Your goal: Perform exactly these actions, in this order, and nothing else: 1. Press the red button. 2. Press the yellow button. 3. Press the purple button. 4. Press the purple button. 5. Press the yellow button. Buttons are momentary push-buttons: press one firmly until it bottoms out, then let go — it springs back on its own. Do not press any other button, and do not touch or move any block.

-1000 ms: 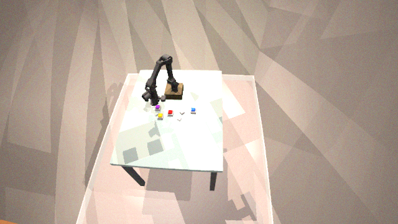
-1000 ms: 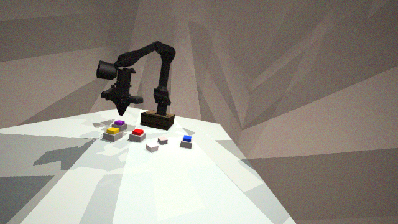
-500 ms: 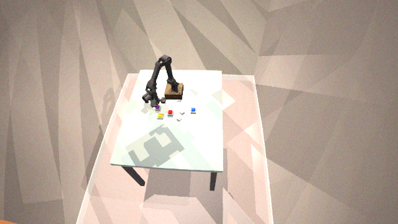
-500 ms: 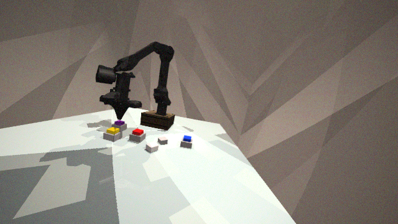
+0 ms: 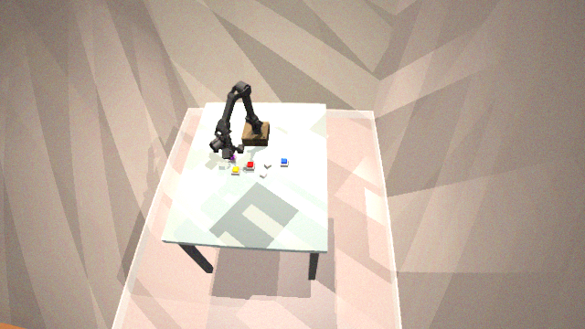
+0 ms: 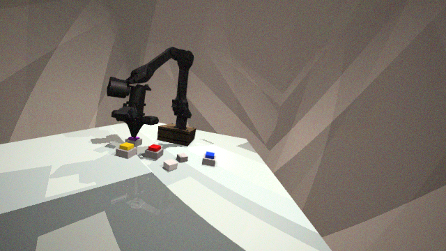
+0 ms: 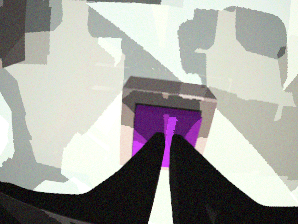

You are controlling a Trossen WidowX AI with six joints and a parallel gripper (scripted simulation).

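Observation:
The purple button (image 5: 232, 158) (image 6: 136, 139) (image 7: 150, 116) is partly hidden by the fingers. Its cap looks sunk into its grey housing in the wrist view. My gripper (image 5: 231, 156) (image 6: 134, 137) (image 7: 166, 141) is shut and empty, pointing down, with its fingertips on the purple cap. The yellow button (image 5: 236, 169) (image 6: 126, 146) stands in front of the purple one, its cap raised. The red button (image 5: 249, 164) (image 6: 154, 148) is to the right of the yellow one, its cap raised too. Nothing touches either of them.
A blue button (image 5: 284, 161) (image 6: 210, 155) stands farther right. Two small pale blocks (image 5: 263, 175) (image 6: 170, 164) lie between red and blue. Only patches of light and shadow lie left of the purple button. The arm's wooden base (image 5: 255, 138) (image 6: 175, 135) is behind.

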